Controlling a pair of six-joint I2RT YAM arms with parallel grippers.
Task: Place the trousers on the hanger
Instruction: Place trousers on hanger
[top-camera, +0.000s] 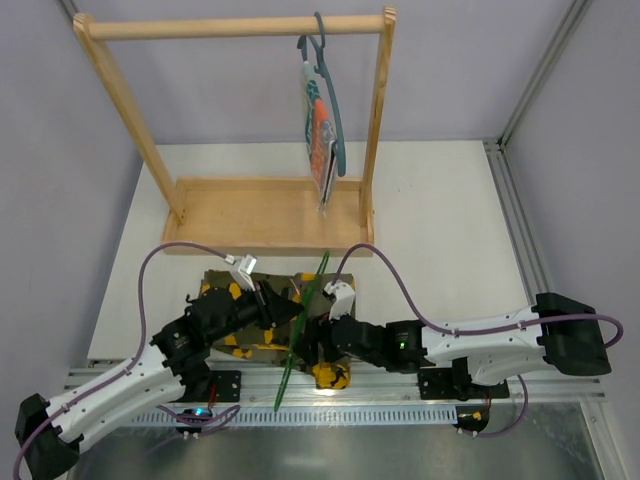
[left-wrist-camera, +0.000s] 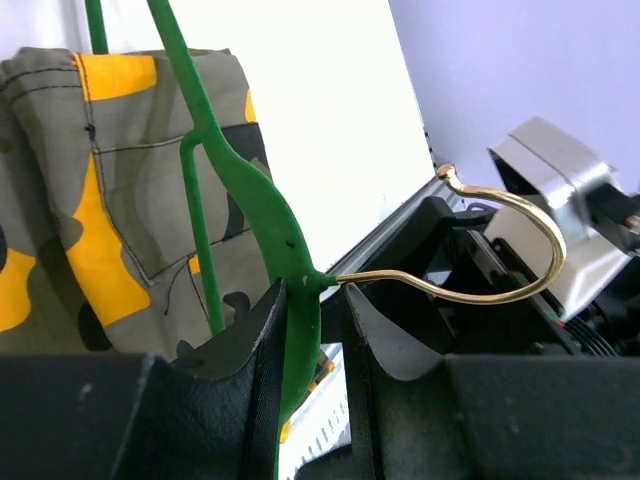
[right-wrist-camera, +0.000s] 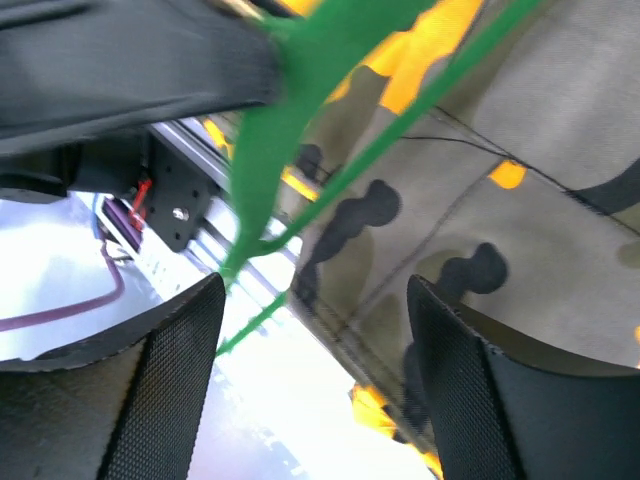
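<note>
The camouflage trousers (top-camera: 228, 292) lie folded on the table just in front of the arms; they also show in the left wrist view (left-wrist-camera: 100, 200) and the right wrist view (right-wrist-camera: 500, 190). The green hanger (top-camera: 289, 362) stands on edge over them, running from near the wooden base to the table's front rail. My left gripper (top-camera: 275, 305) is shut on the hanger's neck (left-wrist-camera: 296, 300), beside its brass hook (left-wrist-camera: 505, 290). My right gripper (top-camera: 320, 335) is open and empty, its fingers (right-wrist-camera: 185, 385) spread above the trousers' edge, with the hanger (right-wrist-camera: 265, 140) just beyond.
A wooden clothes rack (top-camera: 260, 215) stands at the back. A grey-blue hanger with a striped cloth (top-camera: 322, 130) hangs on its rail. A metal rail (top-camera: 400, 410) runs along the table's near edge. A corner of the trousers (top-camera: 331, 377) hangs over it.
</note>
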